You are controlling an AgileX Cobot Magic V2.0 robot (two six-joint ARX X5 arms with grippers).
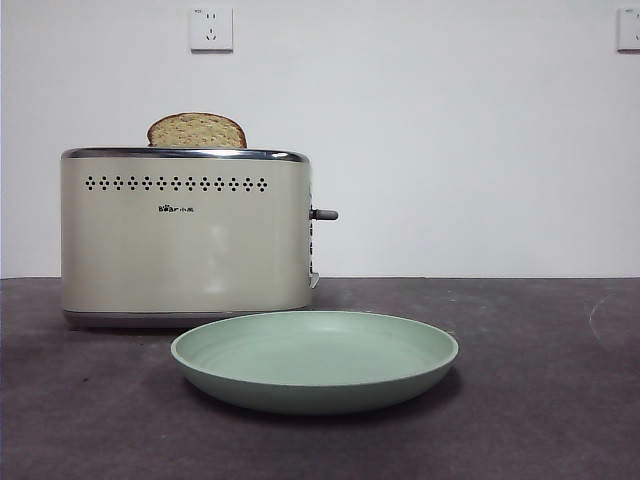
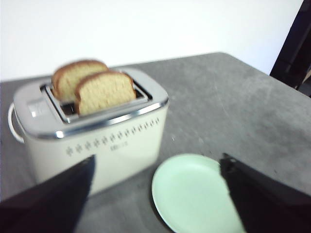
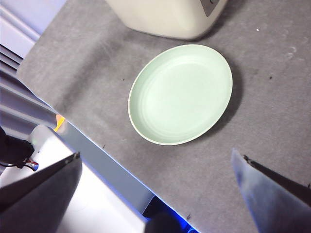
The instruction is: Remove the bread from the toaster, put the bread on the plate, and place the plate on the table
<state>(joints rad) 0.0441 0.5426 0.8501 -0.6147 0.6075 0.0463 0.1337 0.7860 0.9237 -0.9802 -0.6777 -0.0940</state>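
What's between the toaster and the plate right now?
Nothing: only a narrow strip of bare table separates the toaster from the plate, seen best in the right wrist view. Both hands wait above, clear of it.

Glossy cream toaster (image 1: 185,240) with chrome rim; matte green plate (image 1: 314,385).

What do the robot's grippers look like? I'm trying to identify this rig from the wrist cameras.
The left gripper has two flat, matte black jaws, wedge-shaped and tapering to a corner. The right gripper has the same two dark jaws, looking greyer in that light, with straight edges. No cables, markings or logos show on either. The front view shows no arm.
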